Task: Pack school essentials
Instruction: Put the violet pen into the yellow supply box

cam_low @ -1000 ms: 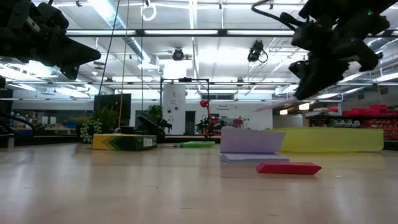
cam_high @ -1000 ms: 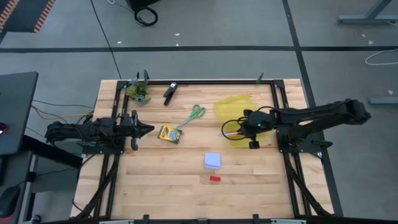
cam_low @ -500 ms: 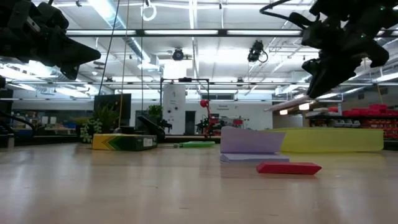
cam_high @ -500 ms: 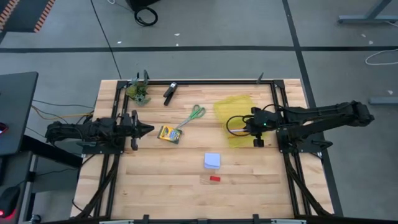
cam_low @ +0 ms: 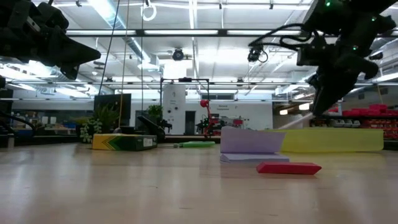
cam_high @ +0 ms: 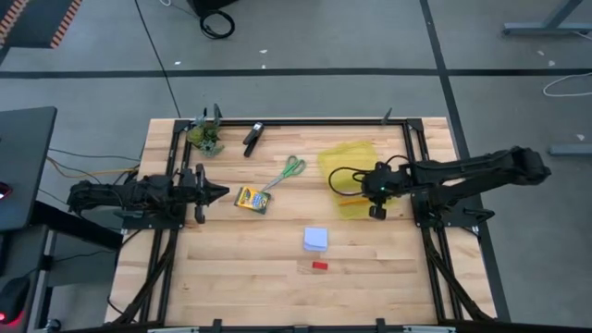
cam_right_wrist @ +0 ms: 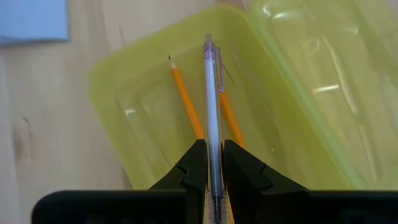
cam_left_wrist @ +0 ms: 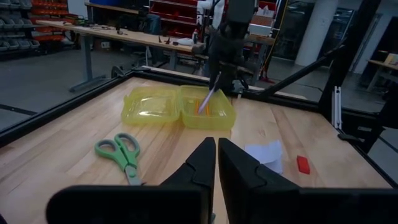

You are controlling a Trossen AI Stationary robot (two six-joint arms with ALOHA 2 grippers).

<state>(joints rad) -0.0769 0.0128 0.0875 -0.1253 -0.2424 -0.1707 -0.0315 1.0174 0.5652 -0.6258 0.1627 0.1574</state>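
Right now your right gripper [cam_right_wrist: 213,163] is pinched on the pink-purple pen [cam_right_wrist: 212,118], which runs straight out from between its fingers over the open yellow case [cam_right_wrist: 155,124]. Just under the pen, inside the case's tray, lie two orange pencils [cam_right_wrist: 185,98]. Your left gripper [cam_left_wrist: 216,163] waits above the table's left side, its fingers nearly together on nothing, with the green-handled scissors [cam_left_wrist: 121,151] and crayon box [cam_high: 251,199] lying on the wood ahead of it.

Both arms are matt black, jointed and slender, with looping black cables; each gripper [cam_high: 372,186] ends in two tapered, wedge-shaped black fingers [cam_left_wrist: 199,168].
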